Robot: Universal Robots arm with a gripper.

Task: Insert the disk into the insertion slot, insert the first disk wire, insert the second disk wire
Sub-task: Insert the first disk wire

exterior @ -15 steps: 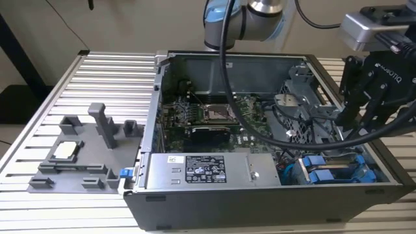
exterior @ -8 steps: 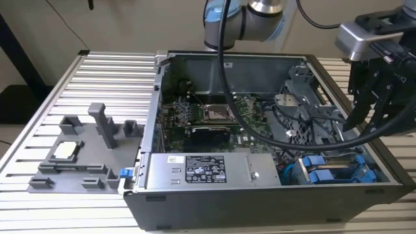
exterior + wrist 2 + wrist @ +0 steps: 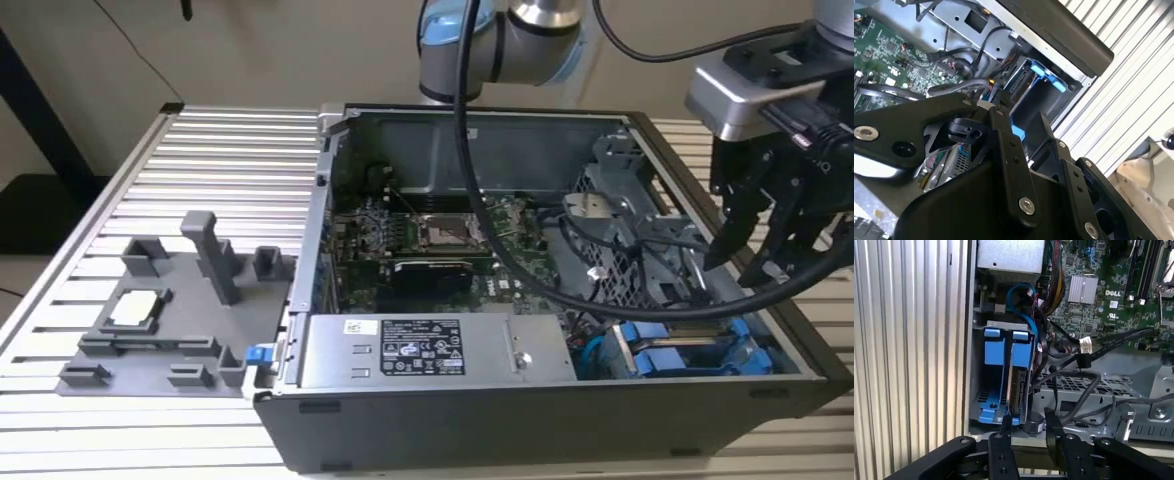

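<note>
The disk [image 3: 1018, 390] stands on edge in its blue frame [image 3: 1023, 347], seated in the insertion slot [image 3: 975, 390] of the dark drive cage. An empty-looking blue frame [image 3: 994, 347] sits beside it. In the exterior view the blue frames [image 3: 681, 352] show at the case's near right corner. My gripper [image 3: 1029, 432] hovers just off the cage's end, open, with nothing between its black fingers [image 3: 1004, 440]. It hangs above the case's right side [image 3: 750, 262]. Loose black wires with a connector [image 3: 1082, 360] lie over perforated metal beside the disk. A blue wire [image 3: 1026, 315] loops at the frames' far end.
The open computer case [image 3: 534, 400] rests on a slatted metal table [image 3: 227, 160]. A silver labelled power-supply box [image 3: 420, 350] sits along its near side, and the green motherboard [image 3: 441, 235] lies behind. A grey plastic fixture tray [image 3: 160, 320] stands at the exterior view's left.
</note>
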